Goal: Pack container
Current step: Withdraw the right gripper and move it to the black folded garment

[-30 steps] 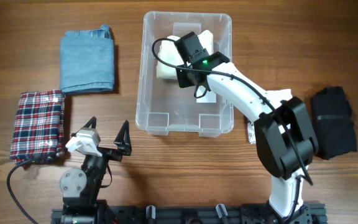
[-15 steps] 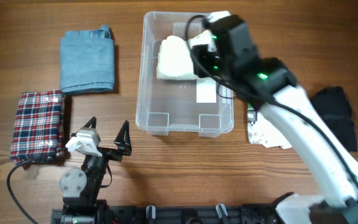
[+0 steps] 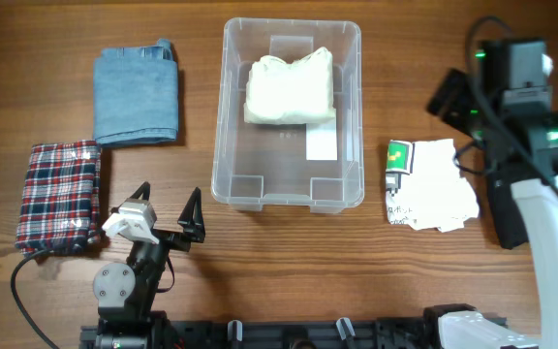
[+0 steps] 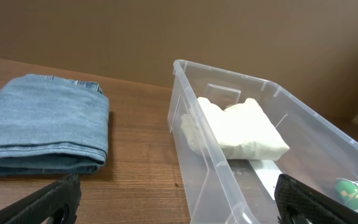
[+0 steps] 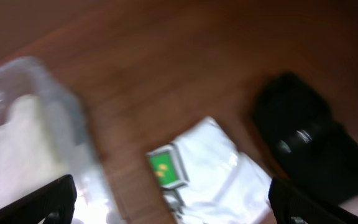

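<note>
While left hand (image 3: 170,194) and right hand (image 5: 166,196) gape empty | container (image 3: 260,165) holds cream cloth (image 3: 290,87) (folded) | jeans (image 3: 137,94), plaid cloth (image 3: 59,197), white printed cloth outside

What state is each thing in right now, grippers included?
container, upright, lidless, one item inside.
cream cloth, folded, at the container's far end.
denim cloth, folded, on the table.
plaid cloth, folded, on the table.
white printed cloth, folded, on the table, right of the container.
black garment, on the table; blurred.
left gripper, open, empty.
right gripper, open, empty.
</note>
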`<state>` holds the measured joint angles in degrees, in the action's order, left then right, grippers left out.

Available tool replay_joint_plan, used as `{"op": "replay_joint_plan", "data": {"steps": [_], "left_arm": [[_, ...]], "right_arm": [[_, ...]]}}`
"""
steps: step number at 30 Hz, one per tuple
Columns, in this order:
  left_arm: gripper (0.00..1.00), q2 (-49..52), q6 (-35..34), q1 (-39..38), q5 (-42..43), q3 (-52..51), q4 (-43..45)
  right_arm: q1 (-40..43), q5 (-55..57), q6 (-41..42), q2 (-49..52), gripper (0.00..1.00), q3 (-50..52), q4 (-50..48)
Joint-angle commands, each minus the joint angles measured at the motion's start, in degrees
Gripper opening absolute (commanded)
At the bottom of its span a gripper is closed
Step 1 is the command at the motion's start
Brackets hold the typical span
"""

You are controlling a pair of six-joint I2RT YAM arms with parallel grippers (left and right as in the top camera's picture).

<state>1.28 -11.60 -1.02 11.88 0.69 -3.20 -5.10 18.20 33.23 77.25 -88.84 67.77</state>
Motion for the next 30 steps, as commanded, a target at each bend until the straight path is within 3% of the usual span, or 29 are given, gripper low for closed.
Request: {"op": "replay_joint_plan", "data": {"steps": [1, 8, 17, 23, 30], "left_arm": [[1.0, 0.02, 0.92, 0.5, 0.09, -0.37, -0.07], [1.0, 0.02, 0.92, 0.5, 0.09, -0.37, -0.07], [1.0, 0.02, 0.9, 0.5, 0.09, -0.37, -0.07], [1.0, 0.02, 0.9, 0.5, 0.09, -0.35, -0.07], [1.0, 0.02, 0.92, 0.5, 0.09, -0.37, -0.07]], "right_arm": [[7.19, -2.78, 4.79, -0.11, 1.0, 2.34, 1.6], [20.87, -7.67, 14.71, -0.11, 1.0, 10.36, 0.57], [35.04, -7.82, 16.68, -0.11, 1.0, 21.4, -3.78], [38.77, -8.02, 17.09, -0.04, 1.0, 27.65, -8.48], [40.57, -7.98, 26.03, -0.04, 1.0, 32.24, -9.51]]}}
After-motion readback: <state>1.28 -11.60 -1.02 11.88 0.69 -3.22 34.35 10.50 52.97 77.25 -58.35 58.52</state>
